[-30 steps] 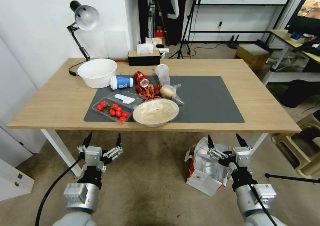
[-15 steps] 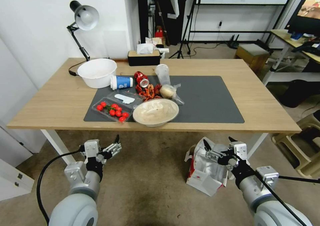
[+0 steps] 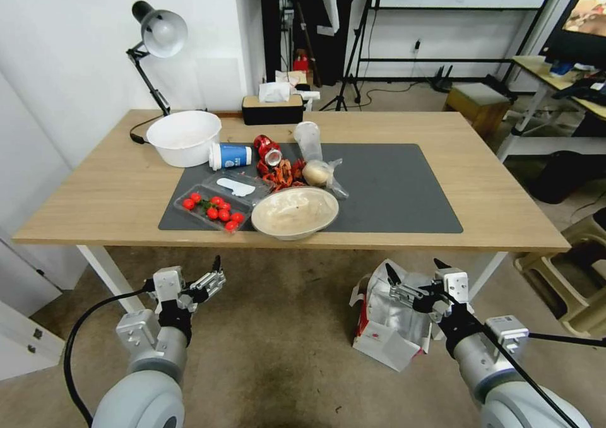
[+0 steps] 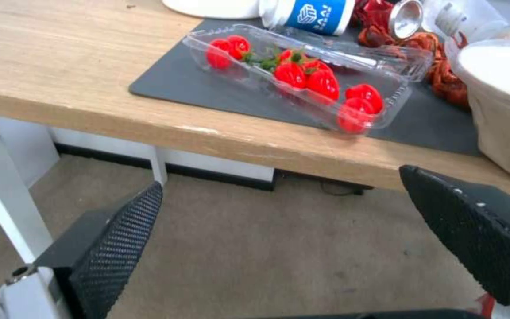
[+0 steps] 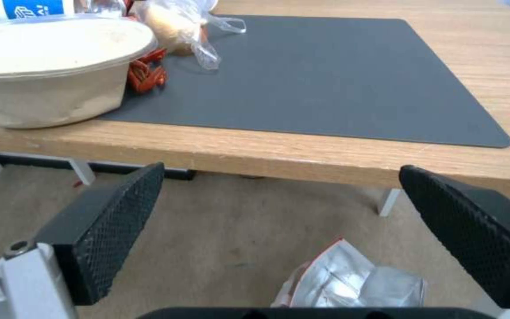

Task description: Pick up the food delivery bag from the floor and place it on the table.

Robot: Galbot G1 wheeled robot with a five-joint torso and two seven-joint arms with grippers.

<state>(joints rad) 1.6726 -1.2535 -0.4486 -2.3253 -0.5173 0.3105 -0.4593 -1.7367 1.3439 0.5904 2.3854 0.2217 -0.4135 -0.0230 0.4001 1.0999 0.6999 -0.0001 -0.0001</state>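
— Since half a second ago, what has shifted?

— Our left gripper (image 3: 201, 275) has slid a little toward the lower left of the head view and its arm has swung with it; our right gripper (image 3: 413, 270) sits where it was, and a second back both stood more upright with the arms straighter under them.

— How do we find the right gripper now?

— Its fingers are spread wide, nothing between them, and it hangs in the lower right of the head view over the open mouth of the food delivery bag (image 3: 388, 327). In the right wrist view we see the two black textured pads (image 5: 110, 221) far apart, with the bag's foil lining (image 5: 355, 281) low between them.

— And the left?

— Also parted and empty, hanging above bare floor (image 3: 284, 327) in the lower left, below the table's near edge. Its wrist view shows the pads (image 4: 119, 248) apart over carpet.

— Where is the bag?

— On the floor beside the table's white leg, mouth gaping, red side and small round logo facing us.

— What lies on the table (image 3: 113, 194)?

— On the dark grey mat (image 3: 391, 188): a clear tray of tomatoes (image 3: 213, 208), a pale bowl (image 3: 295, 212), a blue-labelled cup on its side (image 3: 231, 156), and a crushed red can (image 3: 267, 150). A white bowl (image 3: 184, 137) stands at the mat's upper-left corner.
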